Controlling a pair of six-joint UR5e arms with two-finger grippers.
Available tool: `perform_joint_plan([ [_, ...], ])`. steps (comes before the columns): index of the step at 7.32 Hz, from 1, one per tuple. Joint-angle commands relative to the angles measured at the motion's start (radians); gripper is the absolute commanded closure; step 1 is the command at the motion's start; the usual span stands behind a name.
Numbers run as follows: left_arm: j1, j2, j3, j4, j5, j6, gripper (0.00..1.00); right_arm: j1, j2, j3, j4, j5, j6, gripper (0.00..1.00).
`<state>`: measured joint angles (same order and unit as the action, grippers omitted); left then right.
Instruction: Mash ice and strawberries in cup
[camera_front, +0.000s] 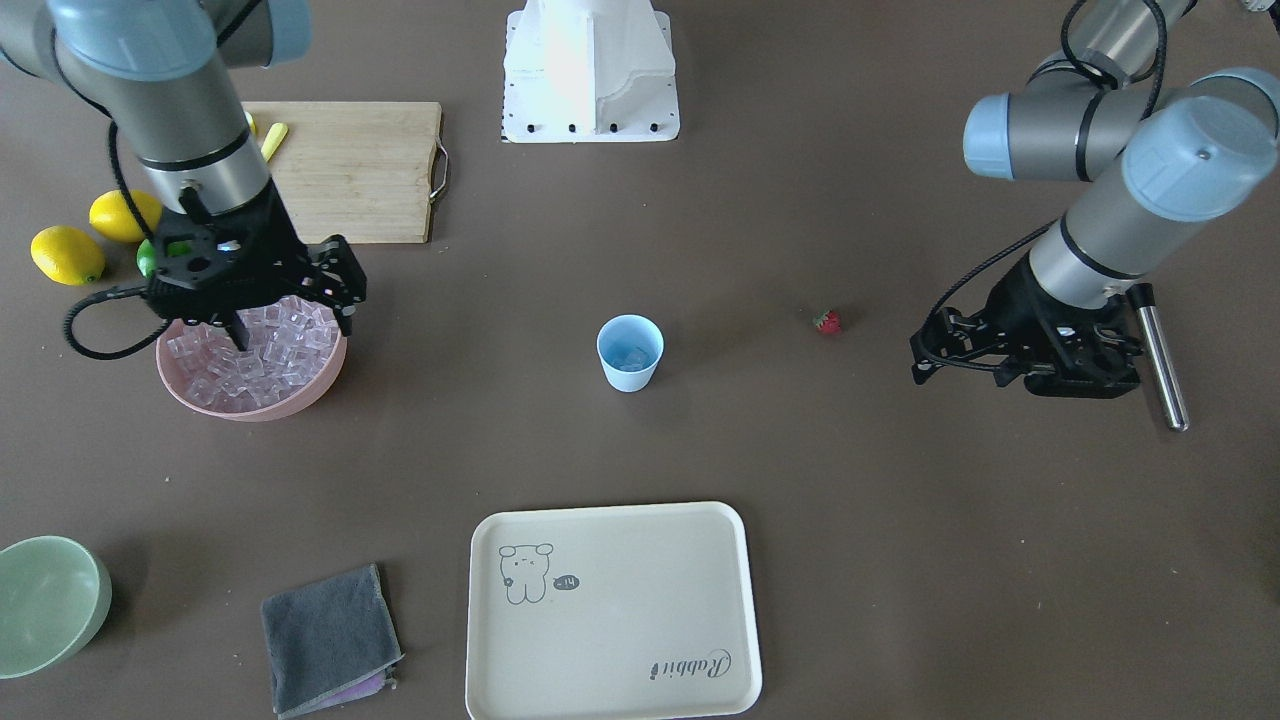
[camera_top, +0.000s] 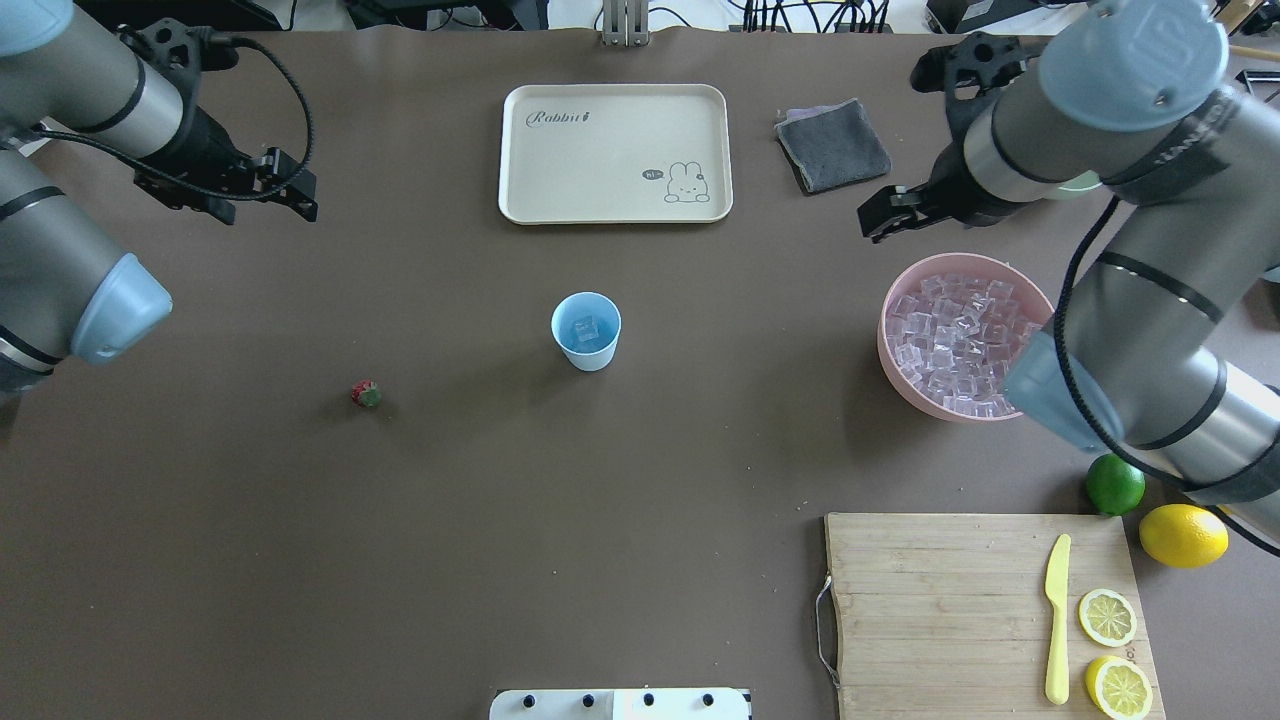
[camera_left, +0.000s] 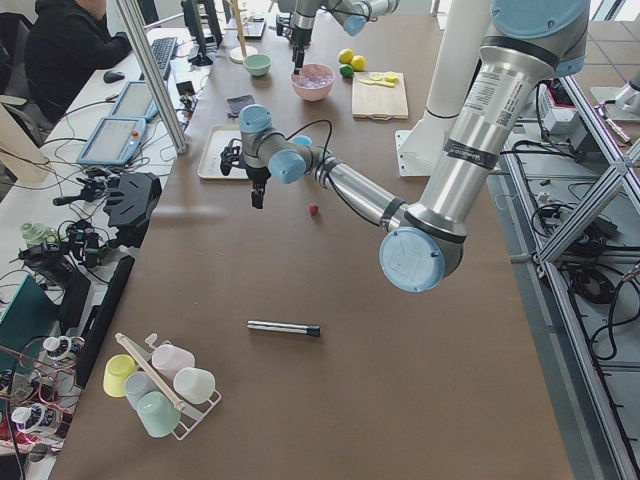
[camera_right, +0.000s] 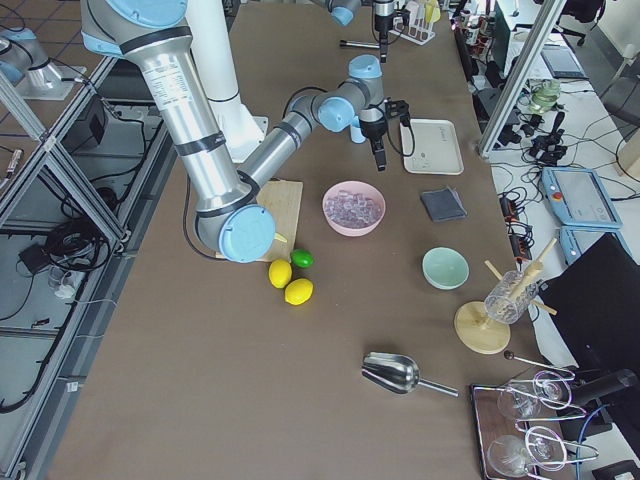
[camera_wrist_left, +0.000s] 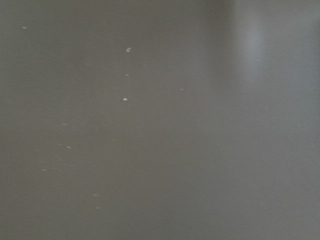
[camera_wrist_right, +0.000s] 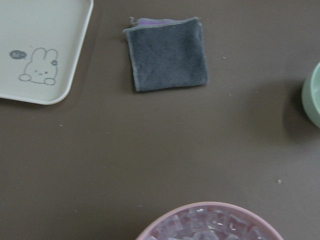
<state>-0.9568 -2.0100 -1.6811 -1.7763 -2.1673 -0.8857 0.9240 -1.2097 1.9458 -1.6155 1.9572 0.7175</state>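
Exterior front-facing view: the right gripper (camera_front: 295, 328) is hanging over the pink bowl (camera_front: 252, 408), its jaws standing wide apart with nothing between them. One finger (camera_front: 241, 335) is pointing down toward the ice (camera_front: 275, 355) heaped in the bowl; whether it is touching the cubes I cannot tell. From overhead the same gripper is showing past the bowl's far rim, on the side of the grey cloth (camera_top: 833, 147). Its wrist camera is looking at that cloth and a corner of the tray (camera_wrist_right: 60, 75), with only the bowl's rim at the bottom edge.

The left gripper (camera_front: 917, 358) is hovering over bare table on the other side, its jaws also parted and gripping nothing. Its wrist camera is seeing only brown tabletop. A metal rod (camera_front: 1165, 365) is lying flat on the table past it, untouched.

The cup (camera_front: 630, 352) is standing upright in the middle of the table, between the two arms and well apart from both. A cube (camera_top: 584, 328) is sitting at its bottom. The strawberry (camera_front: 827, 321) is lying alone on the table, between the cup and the left gripper.

Beside the bowl, two lemons (camera_front: 67, 255) and a lime (camera_front: 150, 258) are sitting near a board (camera_front: 350, 170).
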Motion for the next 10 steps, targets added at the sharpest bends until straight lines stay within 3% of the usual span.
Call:
perform_joint_plan([
  [1, 0.073, -0.026, -0.022, 0.0, 0.07, -0.055, 0.02, 0.172, -0.198, 0.002, 0.096, 0.063, -0.265, 0.01],
  [2, 0.064, 0.066, -0.075, -0.002, 0.07, -0.068, 0.02, 0.185, -0.236, -0.028, 0.155, 0.095, -0.295, 0.01],
  [3, 0.069, 0.11, -0.078, -0.006, 0.119, -0.07, 0.02, 0.185, -0.354, -0.039, 0.277, 0.092, -0.294, 0.01],
  [4, 0.069, 0.132, -0.08, -0.006, 0.129, -0.073, 0.02, 0.208, -0.479, -0.041, 0.471, 0.127, -0.297, 0.01],
  [6, 0.125, 0.099, -0.069, -0.008, 0.129, -0.097, 0.02, 0.257, -0.658, -0.039, 0.61, 0.233, -0.335, 0.01],
  [8, 0.17, 0.094, -0.06, -0.015, 0.136, -0.117, 0.02, 0.306, -0.7, -0.05, 0.64, 0.27, -0.34, 0.01],
  [10, 0.203, 0.097, -0.03, -0.067, 0.15, -0.157, 0.02, 0.314, -0.653, -0.085, 0.632, 0.305, -0.336, 0.01],
])
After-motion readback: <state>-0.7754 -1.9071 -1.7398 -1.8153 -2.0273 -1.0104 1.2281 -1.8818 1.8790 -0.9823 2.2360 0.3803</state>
